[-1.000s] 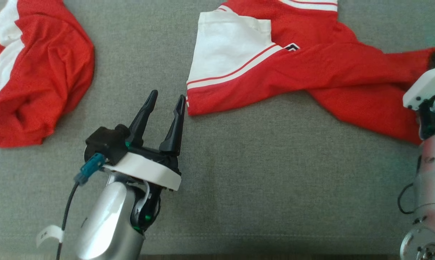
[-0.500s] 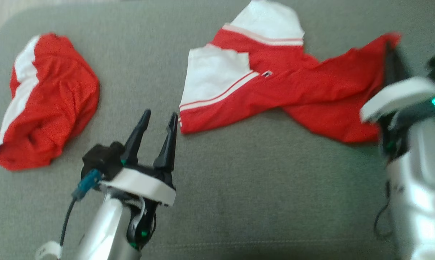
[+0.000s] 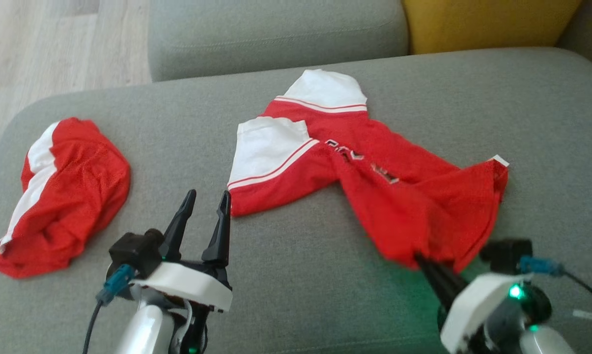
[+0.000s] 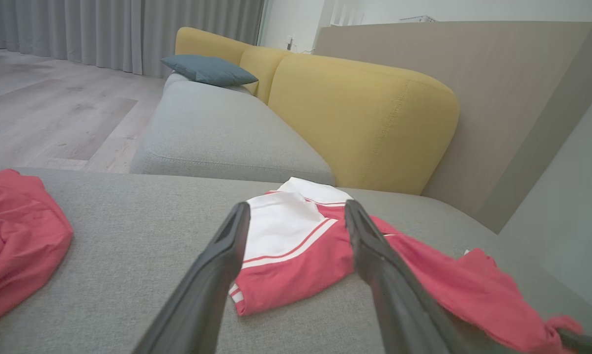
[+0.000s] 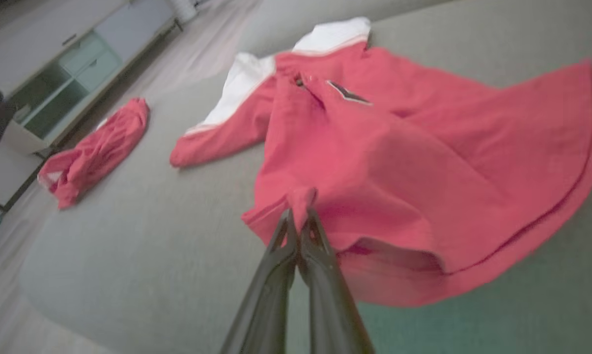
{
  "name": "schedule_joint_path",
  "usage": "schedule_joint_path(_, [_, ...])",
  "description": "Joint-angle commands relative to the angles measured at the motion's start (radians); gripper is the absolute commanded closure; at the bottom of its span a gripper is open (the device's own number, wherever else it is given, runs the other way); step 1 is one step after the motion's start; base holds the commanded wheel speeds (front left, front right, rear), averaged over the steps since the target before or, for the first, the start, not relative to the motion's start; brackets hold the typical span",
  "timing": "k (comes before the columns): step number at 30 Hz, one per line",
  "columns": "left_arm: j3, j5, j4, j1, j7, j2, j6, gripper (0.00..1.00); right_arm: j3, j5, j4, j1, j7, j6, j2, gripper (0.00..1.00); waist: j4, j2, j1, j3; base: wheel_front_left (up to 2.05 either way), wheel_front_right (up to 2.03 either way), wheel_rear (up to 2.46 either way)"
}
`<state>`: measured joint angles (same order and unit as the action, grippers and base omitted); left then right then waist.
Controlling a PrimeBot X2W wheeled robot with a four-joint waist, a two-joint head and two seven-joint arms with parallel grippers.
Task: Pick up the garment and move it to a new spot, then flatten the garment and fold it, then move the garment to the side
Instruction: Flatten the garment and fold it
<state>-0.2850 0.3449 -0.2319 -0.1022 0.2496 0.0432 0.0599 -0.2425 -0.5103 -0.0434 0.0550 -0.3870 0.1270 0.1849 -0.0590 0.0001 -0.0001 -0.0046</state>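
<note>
Right pincer point(image 5: 298, 219) pressed together on the hem of the red-and-white mesh jersey point(image 3: 354, 162). That edge lay flat a second ago and now hangs raised off the grey fabric sofa seat point(image 3: 300, 295). Pick-up underway, the rest still resting there. Left pincer point(image 3: 208, 195) spread, empty.

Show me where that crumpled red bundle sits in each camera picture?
Head view: bundle at far left on the grey cushion.
Left wrist view: bundle at the left edge.
Right wrist view: bundle at middle left.
Shared landmark: the red-and-white jersey, to its right in all three.
</note>
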Motion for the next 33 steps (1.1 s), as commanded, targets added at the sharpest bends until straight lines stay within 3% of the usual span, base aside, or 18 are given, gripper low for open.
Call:
schedule_joint_path(1, [0.034,0.003,0.034,-0.036,0.012,0.007,-0.006,0.0,-0.024,-0.006,0.053,-0.017,-0.027,0.004,0.046,1.0,-0.006,-0.0001,0.0001,-0.008,0.0,0.0,0.0])
schedule_joint_path(10, [0.027,0.011,0.035,-0.032,0.012,0.007,-0.009,0.0,-0.062,0.036,0.03,0.067,-0.112,0.004,0.151,1.0,-0.005,-0.0001,0.0001,-0.018,0.0,0.0,0.0])
schedule_joint_path(17, [0.024,0.012,0.036,-0.031,0.012,0.007,-0.012,0.0,-0.045,0.092,-0.032,0.069,-0.07,0.004,0.18,1.0,-0.002,-0.0001,0.0001,-0.017,0.0,0.0,0.0])
schedule_joint_path(18, [0.024,0.013,0.037,-0.031,0.012,0.007,-0.012,0.0,-0.028,0.108,-0.039,0.062,-0.045,0.004,0.174,0.11,-0.002,-0.0001,0.0001,-0.017,0.0,0.0,0.0])
schedule_joint_path(19, [0.024,0.013,0.037,-0.031,0.012,0.007,-0.012,0.0,-0.01,0.117,-0.048,0.055,-0.022,0.004,0.162,0.0,-0.001,-0.0001,0.0001,-0.016,0.0,0.0,0.0])
schedule_joint_path(33, [0.02,0.013,0.055,-0.031,0.012,0.007,-0.012,0.0,0.026,0.112,0.013,-0.093,0.42,0.004,-0.003,0.0,0.028,-0.0001,0.0001,-0.002,0.0,0.0,0.0])
